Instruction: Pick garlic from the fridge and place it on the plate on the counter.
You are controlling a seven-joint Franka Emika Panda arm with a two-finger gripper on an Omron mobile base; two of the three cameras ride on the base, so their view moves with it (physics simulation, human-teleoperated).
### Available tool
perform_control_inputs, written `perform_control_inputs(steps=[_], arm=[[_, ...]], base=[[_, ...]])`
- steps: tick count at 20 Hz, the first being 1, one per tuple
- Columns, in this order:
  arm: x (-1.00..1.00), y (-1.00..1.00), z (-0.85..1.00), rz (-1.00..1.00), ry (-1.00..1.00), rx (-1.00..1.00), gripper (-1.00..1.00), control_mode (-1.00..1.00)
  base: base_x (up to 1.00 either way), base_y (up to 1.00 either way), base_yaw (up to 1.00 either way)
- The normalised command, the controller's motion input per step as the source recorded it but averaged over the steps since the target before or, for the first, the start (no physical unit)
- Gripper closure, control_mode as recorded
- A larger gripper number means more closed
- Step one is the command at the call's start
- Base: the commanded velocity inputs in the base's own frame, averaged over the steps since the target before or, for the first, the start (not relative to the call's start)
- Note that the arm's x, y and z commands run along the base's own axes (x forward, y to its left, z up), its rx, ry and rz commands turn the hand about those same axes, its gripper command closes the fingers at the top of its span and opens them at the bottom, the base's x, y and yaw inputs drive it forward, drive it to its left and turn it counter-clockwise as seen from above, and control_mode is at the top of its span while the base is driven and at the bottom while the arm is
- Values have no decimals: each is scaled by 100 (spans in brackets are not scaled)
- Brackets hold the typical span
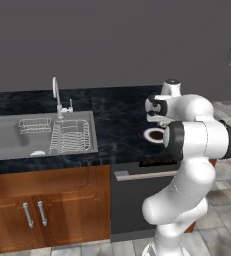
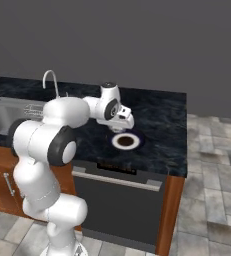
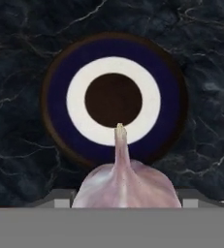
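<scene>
The garlic (image 3: 125,186), a whitish-pink bulb with a pointed top, fills the bottom of the hand view, and my gripper (image 3: 125,199) is shut on it. Straight below it lies the plate (image 3: 150,85), round with a white ring and a dark brown centre, on the black marbled counter (image 3: 21,58). In the base views my gripper (image 1: 155,123) (image 2: 123,128) hangs close above the plate (image 1: 152,134) (image 2: 125,141), near the counter's (image 1: 112,110) (image 2: 162,125) front edge. My arm hides part of the plate in the left base view. The fridge is out of view.
A steel sink (image 1: 17,145) with a tap (image 1: 57,95) and a wire dish rack (image 1: 69,136) lies left of the plate. A dark dishwasher front (image 1: 134,195) (image 2: 117,200) stands under the plate. The counter ends at the right (image 2: 182,150), with tiled floor (image 2: 212,190) beyond.
</scene>
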Motion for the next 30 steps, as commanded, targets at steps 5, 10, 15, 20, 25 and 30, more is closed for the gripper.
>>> perform_control_inputs(steps=[5, 10, 15, 20, 25, 30], arm=[[52, -14, -39, 0, 1, 0, 100, -100], [44, -16, -25, 0, 2, 0, 100, -100], [2, 0, -45, 0, 0, 0, 100, -100], [7, 0, -48, 0, 0, 0, 100, -100], [14, -5, -36, 0, 0, 1, 100, -100], [25, -11, -17, 0, 0, 6, 100, -100]], base=[[0, 0, 0], [0, 0, 0], [0, 0, 0], [0, 0, 0], [0, 0, 0], [0, 0, 0]])
